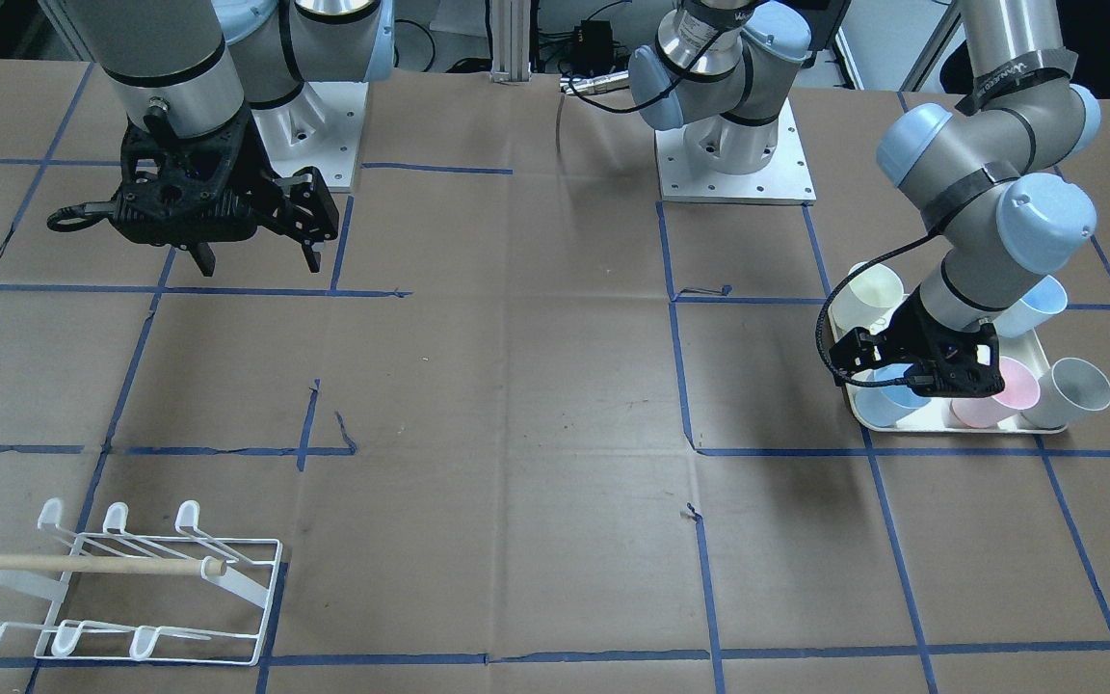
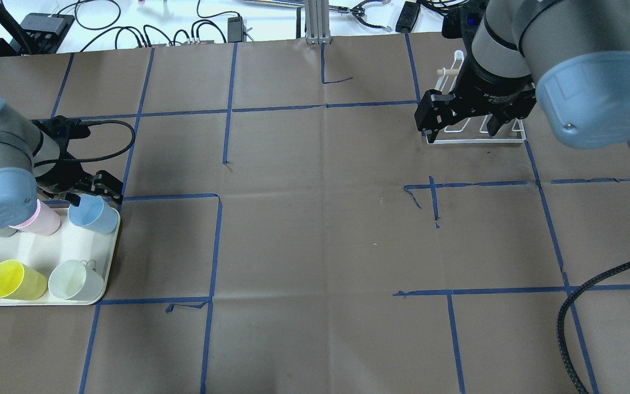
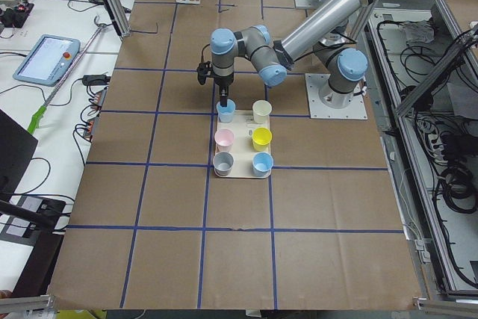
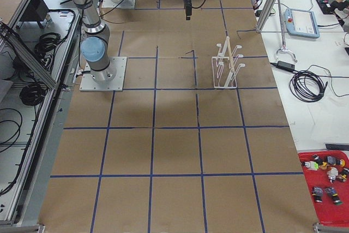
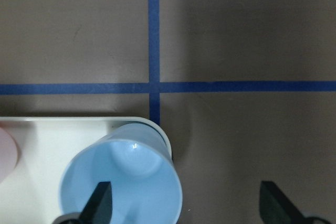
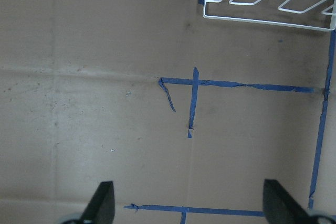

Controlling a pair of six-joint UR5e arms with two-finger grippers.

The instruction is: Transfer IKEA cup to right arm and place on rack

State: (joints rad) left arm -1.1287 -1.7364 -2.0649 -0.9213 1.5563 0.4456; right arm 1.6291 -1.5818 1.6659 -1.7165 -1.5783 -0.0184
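Note:
A light blue IKEA cup (image 5: 123, 182) stands upright at a corner of the cream tray (image 2: 74, 246); it also shows in the overhead view (image 2: 93, 213). My left gripper (image 5: 184, 192) is open and low over it, with one finger above the cup's opening and the other outside, beyond the tray's edge. My right gripper (image 2: 460, 128) is open and empty, high above the table and apart from the cups. The white wire rack (image 1: 131, 578) with its wooden dowel stands on the table, partly hidden behind the right gripper in the overhead view, and its base shows in the right wrist view (image 6: 268, 3).
Several other cups stand on the tray: pink (image 2: 41, 219), yellow (image 2: 11, 279), pale green (image 2: 74, 279) and a blue one at the overhead view's left edge. Brown paper with blue tape lines covers the table. The arm bases (image 1: 733, 154) are bolted at the robot's side.

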